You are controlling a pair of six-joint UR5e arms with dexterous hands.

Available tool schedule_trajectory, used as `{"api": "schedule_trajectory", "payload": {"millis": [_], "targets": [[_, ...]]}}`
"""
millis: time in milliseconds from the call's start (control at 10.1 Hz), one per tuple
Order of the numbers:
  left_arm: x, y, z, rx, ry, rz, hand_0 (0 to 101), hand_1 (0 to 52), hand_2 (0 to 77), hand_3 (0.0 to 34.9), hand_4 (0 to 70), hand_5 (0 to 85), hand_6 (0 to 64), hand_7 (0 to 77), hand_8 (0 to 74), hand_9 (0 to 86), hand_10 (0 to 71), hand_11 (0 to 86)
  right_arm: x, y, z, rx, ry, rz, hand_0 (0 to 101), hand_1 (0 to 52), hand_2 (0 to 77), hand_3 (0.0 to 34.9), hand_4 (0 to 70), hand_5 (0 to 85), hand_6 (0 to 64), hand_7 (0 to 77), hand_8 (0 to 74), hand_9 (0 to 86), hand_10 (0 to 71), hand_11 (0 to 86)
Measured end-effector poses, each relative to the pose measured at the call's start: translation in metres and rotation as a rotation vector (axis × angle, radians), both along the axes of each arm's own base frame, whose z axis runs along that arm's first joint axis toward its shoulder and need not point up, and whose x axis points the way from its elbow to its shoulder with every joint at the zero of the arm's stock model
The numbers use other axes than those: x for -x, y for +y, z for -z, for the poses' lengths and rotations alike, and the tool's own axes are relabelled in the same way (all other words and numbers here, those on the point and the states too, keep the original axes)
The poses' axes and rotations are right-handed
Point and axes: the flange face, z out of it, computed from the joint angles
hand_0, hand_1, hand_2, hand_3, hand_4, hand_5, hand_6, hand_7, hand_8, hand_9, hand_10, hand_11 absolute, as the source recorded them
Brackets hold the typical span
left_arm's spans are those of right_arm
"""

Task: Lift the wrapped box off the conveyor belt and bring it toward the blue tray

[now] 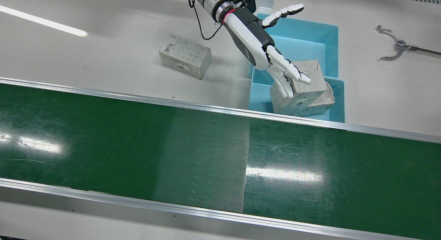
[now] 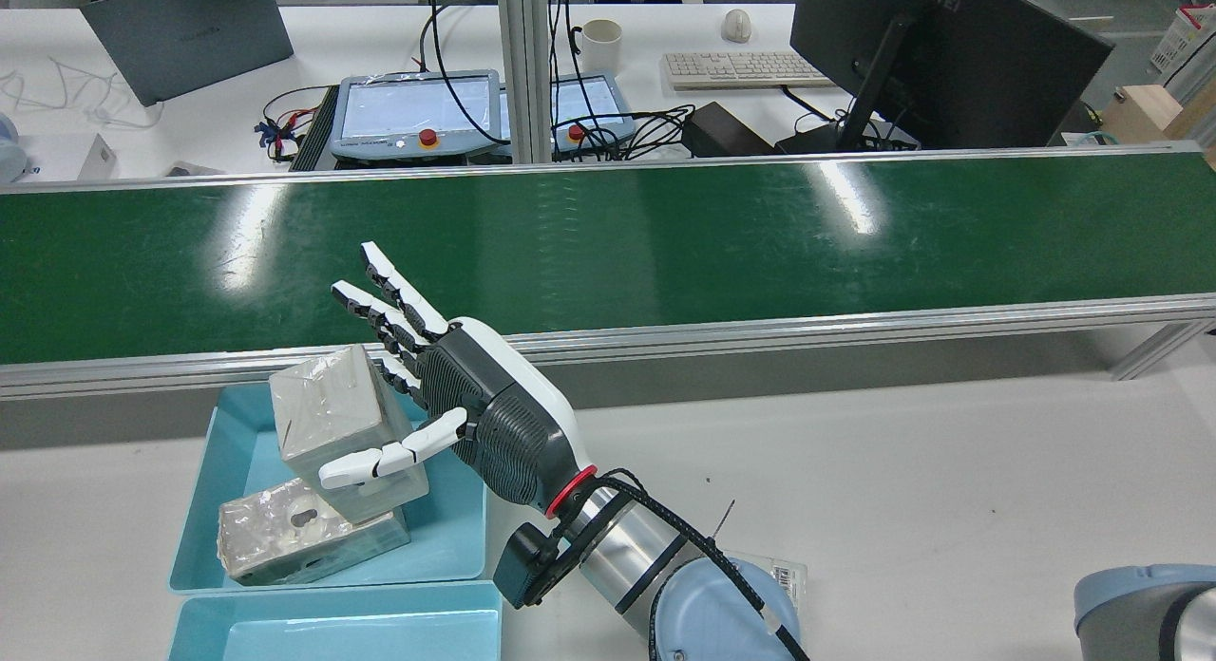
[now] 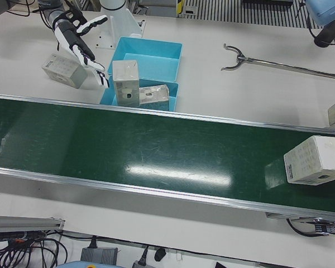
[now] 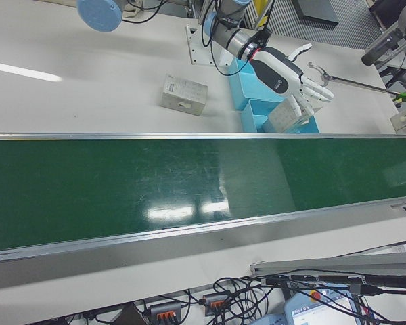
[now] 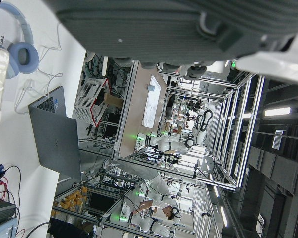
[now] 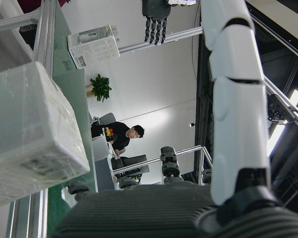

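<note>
My right hand (image 2: 484, 414) is open, its fingers straight and spread. It hovers beside a wrapped box (image 2: 328, 405) that stands tilted in the near blue tray (image 2: 446, 538). The thumb reaches across the box's front, and in the left-front view a small gap shows between the hand (image 3: 78, 42) and the box (image 3: 125, 84). The box leans on a second wrapped box (image 2: 304, 538) lying in the same tray. From the front, the fingers (image 1: 293, 72) lie over the box (image 1: 308, 91). My left hand (image 6: 238, 124) shows only in its own view: palm and fingertips, holding nothing.
The green conveyor belt (image 1: 137, 147) runs beside the tray. A white box (image 3: 315, 159) rides on it far off. A labelled box (image 1: 185, 55) lies on the table. A second blue tray (image 1: 303, 36) adjoins the first. A grabber tool (image 1: 396, 47) lies beyond.
</note>
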Motion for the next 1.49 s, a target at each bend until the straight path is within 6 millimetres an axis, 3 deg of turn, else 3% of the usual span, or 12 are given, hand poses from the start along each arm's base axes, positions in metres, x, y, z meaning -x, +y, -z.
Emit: {"api": "schedule_trajectory", "payload": {"millis": [199, 398, 696, 895, 1094, 1492], "targets": [[0.000, 0.000, 0.000, 0.000, 0.000, 0.000, 0, 0.0, 1.1, 0.0, 0.0, 1.1, 0.0, 0.0, 0.0, 0.0, 0.0, 0.0, -0.017, 0.004, -0.005, -0.006, -0.007, 0.001, 50, 16.9, 13.1, 29.8, 0.0, 1.6, 0.0, 10.9, 0.0, 1.6, 0.0, 0.5], [0.000, 0.000, 0.000, 0.000, 0.000, 0.000, 0, 0.0, 0.5, 0.0, 0.0, 1.1, 0.0, 0.0, 0.0, 0.0, 0.0, 0.0, -0.057, -0.009, -0.010, -0.017, 0.049, -0.022, 50, 16.9, 13.1, 30.7, 0.0, 3.8, 0.0, 12.0, 0.0, 1.1, 0.0, 0.5], [0.000, 0.000, 0.000, 0.000, 0.000, 0.000, 0, 0.0, 1.1, 0.0, 0.0, 0.5, 0.0, 0.0, 0.0, 0.0, 0.0, 0.0, -0.161, -0.080, -0.021, -0.050, 0.189, -0.129, 51, 16.9, 10.4, 30.8, 0.0, 6.5, 0.0, 13.1, 0.0, 1.1, 0.0, 0.0], [0.000, 0.000, 0.000, 0.000, 0.000, 0.000, 0, 0.0, 0.5, 0.0, 0.0, 1.1, 0.0, 0.0, 0.0, 0.0, 0.0, 0.0, -0.228, -0.119, -0.044, -0.038, 0.254, -0.210, 53, 19.1, 9.3, 31.0, 0.0, 3.8, 0.0, 9.8, 1.1, 1.1, 0.0, 0.5], [0.000, 0.000, 0.000, 0.000, 0.000, 0.000, 0, 0.0, 0.5, 0.0, 0.0, 1.1, 0.0, 0.0, 0.0, 0.0, 0.0, 0.0, -0.276, -0.143, -0.073, -0.006, 0.310, -0.263, 54, 21.3, 9.8, 31.4, 0.0, 2.7, 0.0, 4.9, 1.6, 1.1, 0.0, 0.5], [0.000, 0.000, 0.000, 0.000, 0.000, 0.000, 0, 0.0, 0.5, 0.0, 0.0, 1.1, 0.0, 0.0, 0.0, 0.0, 0.0, 0.0, -0.367, -0.174, -0.107, 0.064, 0.407, -0.365, 54, 21.3, 9.8, 30.4, 0.0, 3.3, 0.0, 6.0, 0.0, 1.1, 0.0, 0.5]]}}
